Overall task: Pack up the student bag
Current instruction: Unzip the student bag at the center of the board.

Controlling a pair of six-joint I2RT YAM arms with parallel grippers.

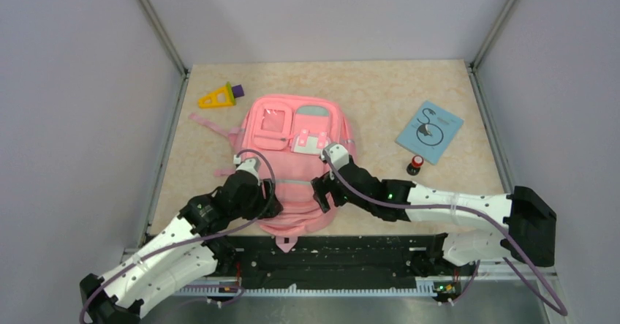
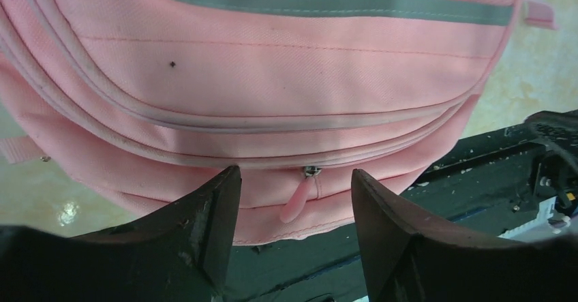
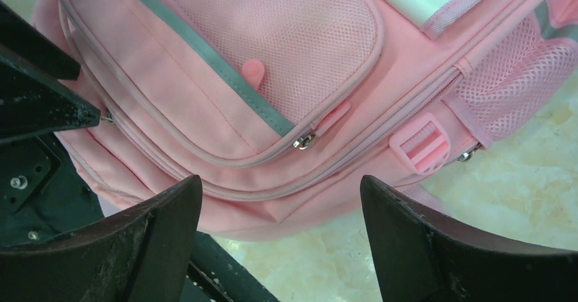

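Student bag point(image 1: 296, 156) is lying flat on the table point(image 1: 444, 171), roughly centre and slightly left, front face up. Its top is pointing at the far wall. Its bottom edge is sitting at the near edge, just overlapping the black rail point(image 1: 365, 254) by the arm bases. All zippers in view are looking closed.

Left gripper point(image 2: 294, 171) is hanging over the bag's bottom edge with its jaws spread apart and gripping nothing. A pink zipper pull point(image 2: 298, 200) is dangling in the gap between the two fingers, with the metal slider point(image 2: 311, 171) just above it. Neither finger is touching the pull.

Right gripper point(image 3: 279, 179) is hovering over the bag's lower right corner, jaws wide apart and holding nothing. Its wrist camera is showing the mesh front pocket point(image 3: 293, 36), the grey-green stripe point(image 3: 218, 63), two zipper sliders point(image 3: 305, 140) sitting well apart, a pink buckle point(image 3: 422, 145) and the mesh side pocket point(image 3: 518, 77). The fingers aren't contacting the fabric as far as the view shows.

On the table:
- A blue booklet point(image 1: 430, 131) is lying right of the bag, well apart from it.
- A small red-and-black object point(image 1: 415, 164) is standing just near the booklet's near corner.
- A yellow triangular piece with a purple block point(image 1: 218, 97) is sitting at far left, near the bag's top-left corner.
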